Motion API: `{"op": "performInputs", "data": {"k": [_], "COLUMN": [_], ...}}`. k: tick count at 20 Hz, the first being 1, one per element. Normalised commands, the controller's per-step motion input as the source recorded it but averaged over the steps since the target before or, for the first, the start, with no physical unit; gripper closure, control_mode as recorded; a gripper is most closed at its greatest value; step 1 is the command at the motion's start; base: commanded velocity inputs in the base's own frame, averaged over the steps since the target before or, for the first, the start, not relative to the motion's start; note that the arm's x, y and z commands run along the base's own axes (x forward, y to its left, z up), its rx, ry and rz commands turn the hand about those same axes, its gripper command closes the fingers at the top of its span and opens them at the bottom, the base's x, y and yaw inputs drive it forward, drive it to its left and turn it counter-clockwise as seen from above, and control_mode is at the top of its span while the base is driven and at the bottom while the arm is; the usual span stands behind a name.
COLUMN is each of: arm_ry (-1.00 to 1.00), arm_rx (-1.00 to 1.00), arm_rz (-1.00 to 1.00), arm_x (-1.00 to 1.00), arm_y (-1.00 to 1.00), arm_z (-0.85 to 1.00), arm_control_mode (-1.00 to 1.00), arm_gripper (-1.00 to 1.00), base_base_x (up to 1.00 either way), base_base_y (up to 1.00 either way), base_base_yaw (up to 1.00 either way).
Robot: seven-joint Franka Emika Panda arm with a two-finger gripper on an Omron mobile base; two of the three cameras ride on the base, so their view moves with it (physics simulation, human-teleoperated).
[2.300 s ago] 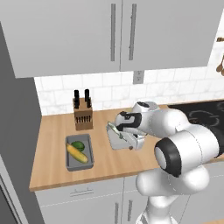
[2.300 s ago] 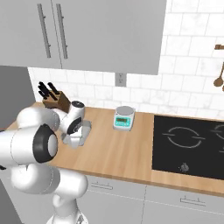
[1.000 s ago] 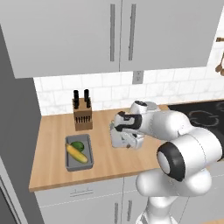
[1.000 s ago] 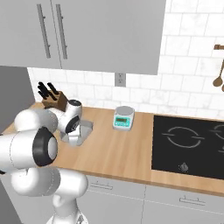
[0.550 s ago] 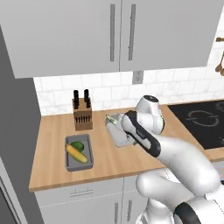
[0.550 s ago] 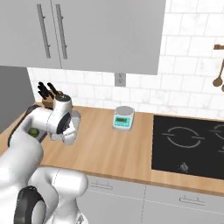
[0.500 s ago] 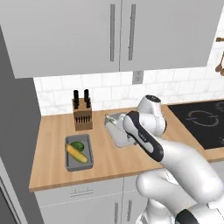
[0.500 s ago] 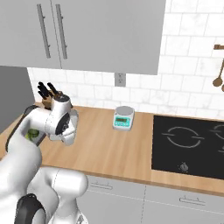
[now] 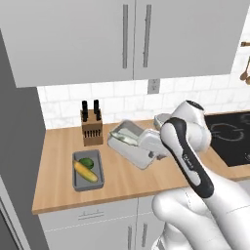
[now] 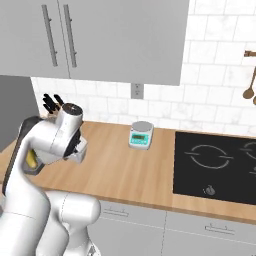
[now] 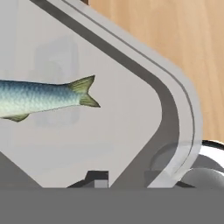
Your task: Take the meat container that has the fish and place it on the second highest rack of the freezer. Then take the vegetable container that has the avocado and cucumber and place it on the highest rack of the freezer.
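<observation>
The meat container (image 9: 128, 144), a pale grey tray, hangs tilted just above the wooden counter (image 9: 58, 188), with my gripper (image 9: 152, 152) shut on its right rim. In the hand view the fish (image 11: 43, 98) lies silver-blue on the tray floor, its tail toward the rounded corner of the meat container (image 11: 175, 109), and my gripper (image 11: 124, 179) clamps that rim. The vegetable container (image 9: 88, 170) sits at the counter's left with the avocado (image 9: 86, 162) and the cucumber (image 9: 85, 171) in it. The freezer (image 9: 14, 146) is a grey wall at far left; its racks are out of view.
A knife block (image 9: 91, 128) stands against the tiled wall behind the trays. A small kitchen scale (image 10: 140, 135) sits mid-counter, and the black hob (image 10: 220, 162) lies to the right. Grey wall cabinets (image 9: 132, 34) hang overhead. My own arm (image 10: 45, 145) hides most of the trays in the right base view.
The arm has reared up and swung, and the meat container has come off the counter, tilted and shifted slightly left. The vegetable container has not moved.
</observation>
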Motion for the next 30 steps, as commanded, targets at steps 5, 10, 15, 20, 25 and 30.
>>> {"op": "performInputs", "data": {"k": [5,10,15,20,25,30], "arm_ry": [-0.14,-0.25,-0.29,-0.28,-0.01,0.00], "arm_rx": [-0.11,-0.29,-0.28,-0.14,-0.01,0.00], "arm_rz": [0.37,0.24,0.25,0.25,0.03,0.00], "arm_x": [-0.24,-0.45,-0.68,-0.57,0.00,0.00], "arm_y": [-0.01,-0.21,-0.48,-0.56,-0.15,0.00], "arm_z": [1.00,0.99,0.77,0.52,0.04,0.00], "arm_control_mode": [-1.00,-1.00,-1.00,-1.00,-1.00,1.00], "arm_gripper": [1.00,1.00,1.00,1.00,1.00,1.00], "base_base_x": [0.00,0.00,0.00,0.00,0.00,-0.15], "base_base_y": [0.00,0.00,0.00,0.00,0.00,-0.10], "base_base_yaw": [0.00,0.00,0.00,0.00,0.00,0.01]}}
